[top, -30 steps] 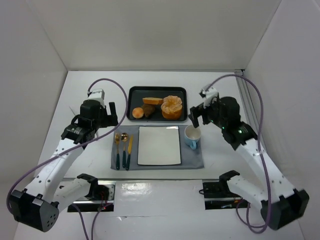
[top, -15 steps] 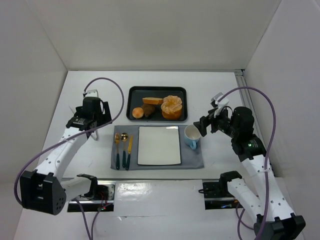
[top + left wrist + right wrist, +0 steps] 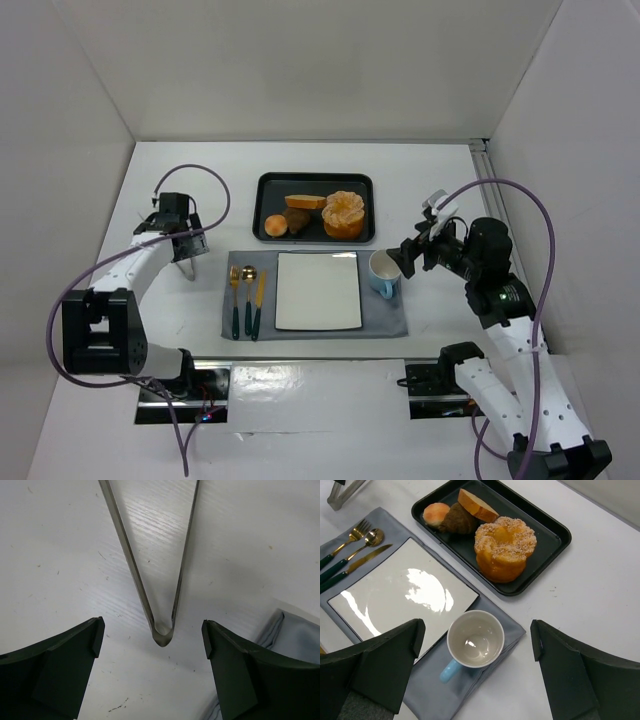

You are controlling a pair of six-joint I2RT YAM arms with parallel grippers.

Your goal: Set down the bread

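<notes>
The bread (image 3: 343, 215) sits in the black tray (image 3: 315, 177), at the tray's 3 o'clock end, and nothing touches it. A slice (image 3: 477, 505), a brown piece (image 3: 456, 522) and a small ball (image 3: 435, 512) lie at its 9 o'clock side. The tray is at 12 o'clock from the white plate (image 3: 317, 290). The cup (image 3: 384, 270) stands at the plate's 3 o'clock. The left gripper (image 3: 152, 626) hangs over the tongs (image 3: 125, 545) on the table, its fingers wide apart and empty. The right gripper (image 3: 475, 630) is near the cup, fingers also wide apart, holding nothing.
</notes>
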